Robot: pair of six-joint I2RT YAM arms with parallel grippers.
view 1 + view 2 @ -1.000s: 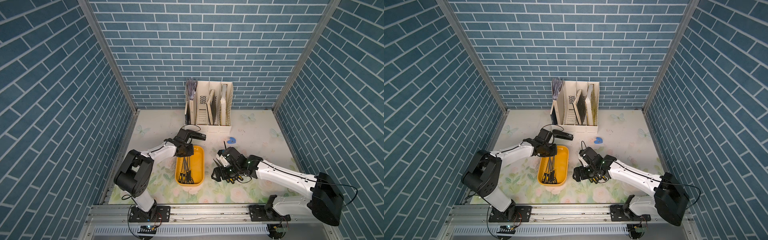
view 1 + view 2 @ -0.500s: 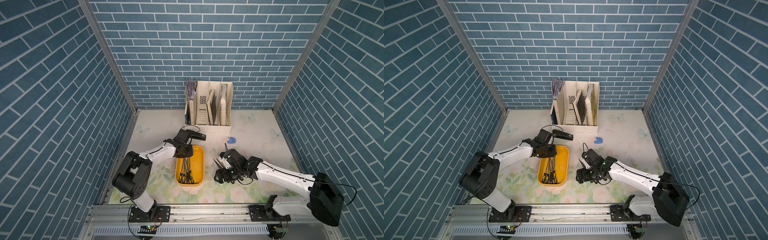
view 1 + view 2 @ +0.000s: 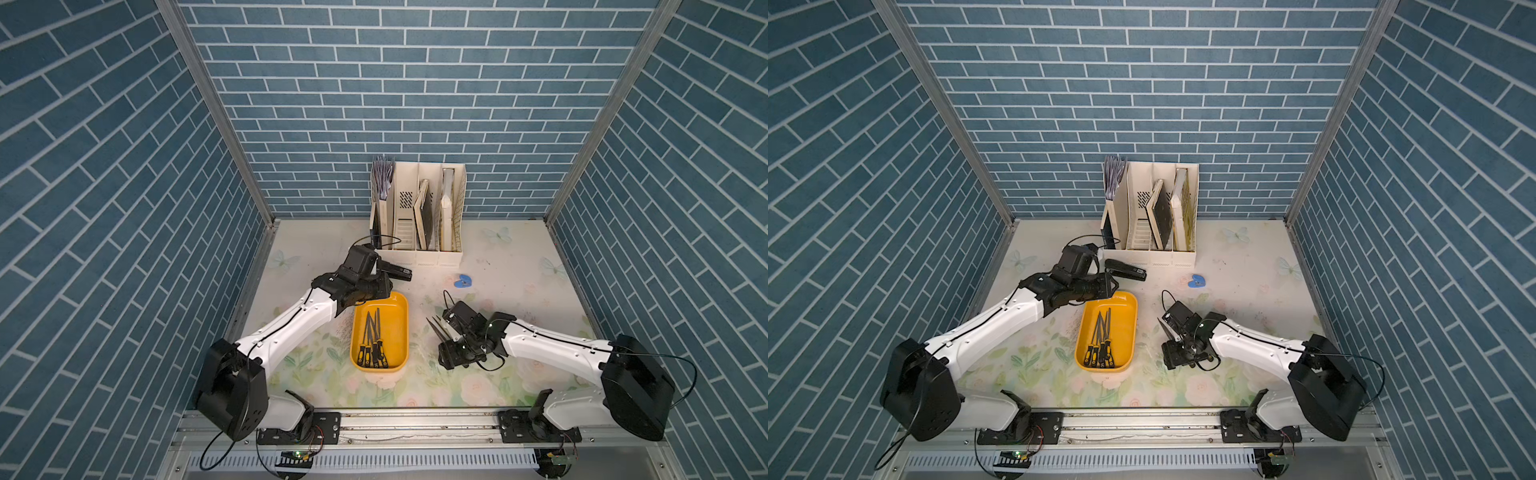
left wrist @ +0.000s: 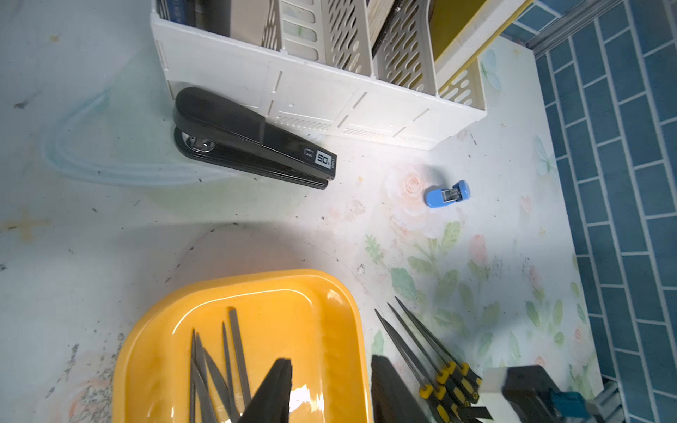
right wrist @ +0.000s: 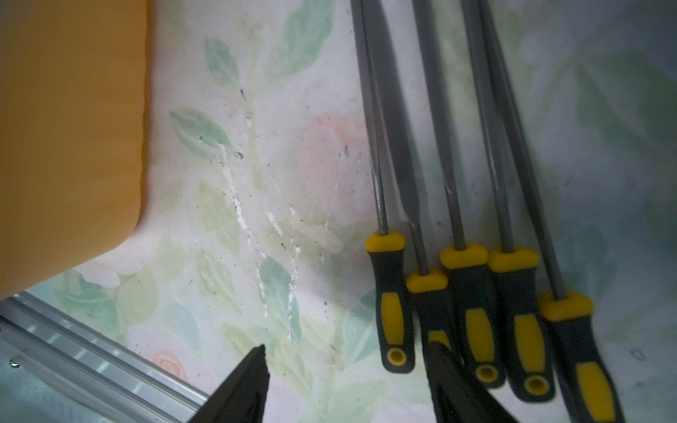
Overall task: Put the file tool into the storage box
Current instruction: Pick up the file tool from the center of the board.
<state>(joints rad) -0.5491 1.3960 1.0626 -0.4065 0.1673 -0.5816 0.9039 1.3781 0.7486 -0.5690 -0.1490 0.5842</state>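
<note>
Found left gripper [image 4: 331, 360] parted and empty above far end of box [image 3: 397, 318], with several files [image 3: 372, 336] inside; found right gripper [image 5: 346, 346] parted, empty, one finger [image 5: 450, 377] over a handle [image 5: 429, 307] of five loose files [image 5: 472, 285] on table [image 3: 519, 291] beside box.

Bright even light; apparent blur, right wrist.

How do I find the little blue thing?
Find the tall white rack by the back wall. In front of its right corner lies a small blue staple remover, the only blue thing lying there, far smaller than the black stapler.
</note>
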